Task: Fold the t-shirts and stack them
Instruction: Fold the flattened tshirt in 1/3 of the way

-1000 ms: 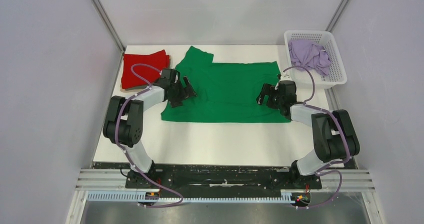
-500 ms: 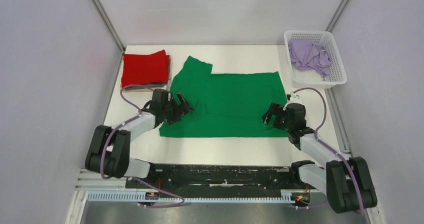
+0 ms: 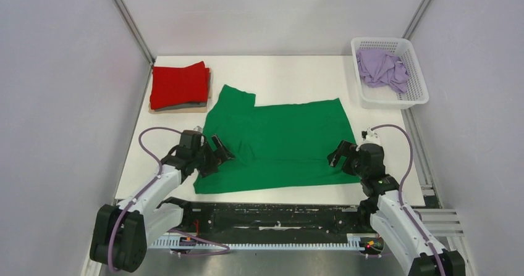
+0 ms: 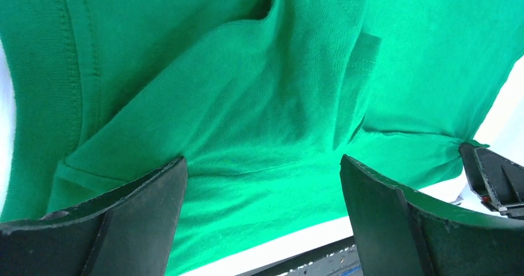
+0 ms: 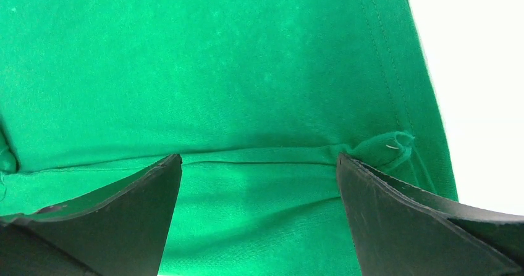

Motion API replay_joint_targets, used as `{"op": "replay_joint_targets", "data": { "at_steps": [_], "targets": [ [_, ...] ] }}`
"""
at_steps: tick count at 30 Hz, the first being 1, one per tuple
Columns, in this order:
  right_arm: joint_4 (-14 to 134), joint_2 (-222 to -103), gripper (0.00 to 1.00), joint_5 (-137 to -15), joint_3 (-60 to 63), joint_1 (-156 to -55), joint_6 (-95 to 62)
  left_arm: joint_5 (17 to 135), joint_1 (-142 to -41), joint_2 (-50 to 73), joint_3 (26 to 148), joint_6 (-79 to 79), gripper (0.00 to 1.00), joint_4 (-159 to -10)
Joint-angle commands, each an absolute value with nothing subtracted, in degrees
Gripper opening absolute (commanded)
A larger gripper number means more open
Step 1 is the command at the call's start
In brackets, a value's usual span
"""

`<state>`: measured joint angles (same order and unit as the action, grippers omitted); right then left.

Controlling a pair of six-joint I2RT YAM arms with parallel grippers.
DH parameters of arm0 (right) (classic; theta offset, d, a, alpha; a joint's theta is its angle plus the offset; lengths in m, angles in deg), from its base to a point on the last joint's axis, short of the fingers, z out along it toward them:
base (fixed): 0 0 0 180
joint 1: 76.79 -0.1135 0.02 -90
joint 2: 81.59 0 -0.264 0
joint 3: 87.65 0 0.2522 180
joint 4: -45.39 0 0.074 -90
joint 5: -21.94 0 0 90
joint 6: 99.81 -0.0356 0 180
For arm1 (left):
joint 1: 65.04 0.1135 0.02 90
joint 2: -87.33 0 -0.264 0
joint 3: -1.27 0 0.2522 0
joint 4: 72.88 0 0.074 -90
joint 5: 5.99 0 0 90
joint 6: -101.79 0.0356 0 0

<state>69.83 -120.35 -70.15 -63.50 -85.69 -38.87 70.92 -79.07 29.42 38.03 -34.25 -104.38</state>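
The bright green t-shirt (image 3: 278, 140) lies spread on the white table, folded lengthwise, its near edge close to the table's front. It fills the left wrist view (image 4: 247, 72) and the right wrist view (image 5: 216, 60). My left gripper (image 3: 219, 152) (image 4: 262, 160) is open over the shirt's left sleeve area, jaws wide apart with cloth between them. My right gripper (image 3: 338, 154) (image 5: 259, 156) is open over the shirt's right hem, straddling a fold line. The red t-shirt (image 3: 179, 86) lies folded at the back left. The pale lilac t-shirt (image 3: 382, 67) lies crumpled in the basket.
The white lattice basket (image 3: 386, 100) stands at the back right corner. A thin grey-brown layer (image 3: 179, 107) shows under the red shirt. The table's front edge and the black arm rail (image 3: 272, 214) lie just below the green shirt.
Both arms have drawn back toward the near edge, and the green shirt has slid with them toward the table's front. Both grippers stay open.
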Motion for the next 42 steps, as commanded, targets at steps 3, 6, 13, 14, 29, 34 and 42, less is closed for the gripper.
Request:
{"op": "replay_joint_targets", "data": {
  "at_steps": [3, 6, 13, 14, 29, 34, 42],
  "targets": [
    [84.81, -118.14, 0.98, -67.88, -66.05, -86.83, -42.51, 74.14, -79.28, 31.01, 36.68, -35.05, 1.0, -113.19],
    [86.23, -117.87, 0.98, -69.8, -66.73, -88.99, -43.67, 75.72, -79.3, 30.82, 37.85, -34.08, 1.0, -114.56],
    [96.21, -119.16, 0.98, -65.47, -61.19, -98.23, -44.87, 80.63, -79.22, 30.97, 39.96, -34.55, 1.0, -113.04],
    [97.55, -119.33, 0.98, -65.29, -60.84, -98.84, -44.81, 80.54, -79.2, 30.68, 40.27, -34.68, 1.0, -112.34],
    [98.97, -117.68, 0.98, -65.09, -59.41, -100.55, -43.95, 80.26, -79.19, 30.95, 38.39, -35.08, 1.0, -111.89],
    [91.46, -114.31, 0.98, -63.74, -57.4, -100.58, -44.58, 79.96, -79.19, 31.92, 38.45, -34.55, 1.0, -112.44],
    [86.27, -115.11, 0.98, -58.13, -49.72, -100.49, -40.4, 79.06, -79.2, 35.7, 43.06, -33.28, 1.0, -113.71]
  ]
}}
